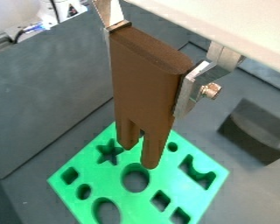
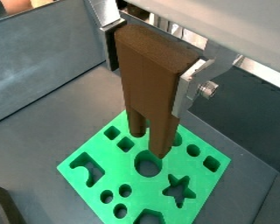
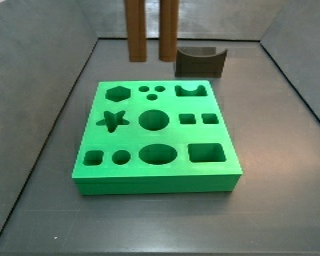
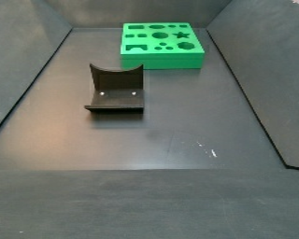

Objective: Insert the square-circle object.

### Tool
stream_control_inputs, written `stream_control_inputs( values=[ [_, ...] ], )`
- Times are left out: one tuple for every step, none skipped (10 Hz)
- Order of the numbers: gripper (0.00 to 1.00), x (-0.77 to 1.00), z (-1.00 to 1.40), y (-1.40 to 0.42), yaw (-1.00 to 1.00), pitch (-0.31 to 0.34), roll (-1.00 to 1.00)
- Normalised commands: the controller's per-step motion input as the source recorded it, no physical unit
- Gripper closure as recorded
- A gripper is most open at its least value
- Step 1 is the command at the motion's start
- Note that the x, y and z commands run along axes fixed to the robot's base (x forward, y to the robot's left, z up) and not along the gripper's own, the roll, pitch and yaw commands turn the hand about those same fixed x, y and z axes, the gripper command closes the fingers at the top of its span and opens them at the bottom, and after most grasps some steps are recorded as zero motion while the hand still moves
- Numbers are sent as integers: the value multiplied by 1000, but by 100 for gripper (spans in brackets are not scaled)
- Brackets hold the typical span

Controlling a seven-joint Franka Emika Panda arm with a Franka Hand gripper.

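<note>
The square-circle object (image 1: 149, 74) is a tall brown block with two long legs pointing down, and it also shows in a wrist view (image 2: 149, 79). My gripper (image 1: 152, 54) is shut on its flat top, a silver finger on each side, as both wrist views (image 2: 152, 59) show. The object hangs above the green board (image 1: 168, 179) with shaped holes, its leg tips over the area near the big round hole (image 2: 146, 160). In a side view only the two legs (image 3: 147, 30) show, above the board's (image 3: 136, 140) far edge; the gripper is out of that frame.
A squat dark grey block (image 3: 200, 60) with a curved notch stands behind the board; in a side view it (image 4: 115, 89) lies mid-floor, just in front of the board (image 4: 163, 63). Grey walls enclose the dark floor.
</note>
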Motion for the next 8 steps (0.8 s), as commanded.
stream_control_inputs(
  values=[
    [100,-357,-811,-1000,69,-37,186],
    [100,-366,-740,-1000,74,-67,229],
    [100,-354,-680,-1000,63,-83,276],
    [100,-354,-669,-994,60,-87,277],
    [100,-414,-631,-906,77,-87,319],
    [100,-449,-600,-863,60,-106,336],
    [100,-303,-500,-843,117,-133,360],
    [100,0,-166,-586,217,0,346]
  ],
)
